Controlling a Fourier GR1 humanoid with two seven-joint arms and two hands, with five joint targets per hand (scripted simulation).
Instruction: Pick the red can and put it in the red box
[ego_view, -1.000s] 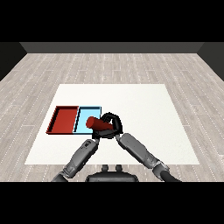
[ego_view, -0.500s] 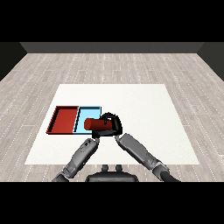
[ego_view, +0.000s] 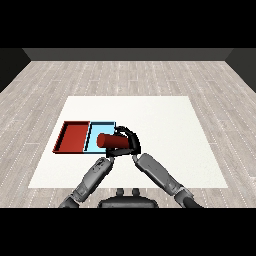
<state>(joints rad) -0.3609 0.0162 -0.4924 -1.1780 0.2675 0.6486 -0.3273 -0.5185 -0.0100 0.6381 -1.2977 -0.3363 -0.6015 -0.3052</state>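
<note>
The red can (ego_view: 110, 141) lies on its side in the air, with my right hand (ego_view: 130, 143) curled round its right end. It hangs over the light blue tray (ego_view: 96, 129), near that tray's right edge. The red tray (ego_view: 74, 137) lies directly left of the blue one and has nothing in it. My left hand (ego_view: 111, 153) sits just below the can, mostly hidden by it and by the right hand. The left forearm (ego_view: 94, 175) rises from the lower left.
The two trays lie side by side on the left half of the white table (ego_view: 165, 125). The right forearm (ego_view: 160, 176) crosses the table's front middle. A grey plank floor surrounds the table.
The red can has turned a little but stayed in about the same place, over the light blue tray. The left arm has hardly moved.
</note>
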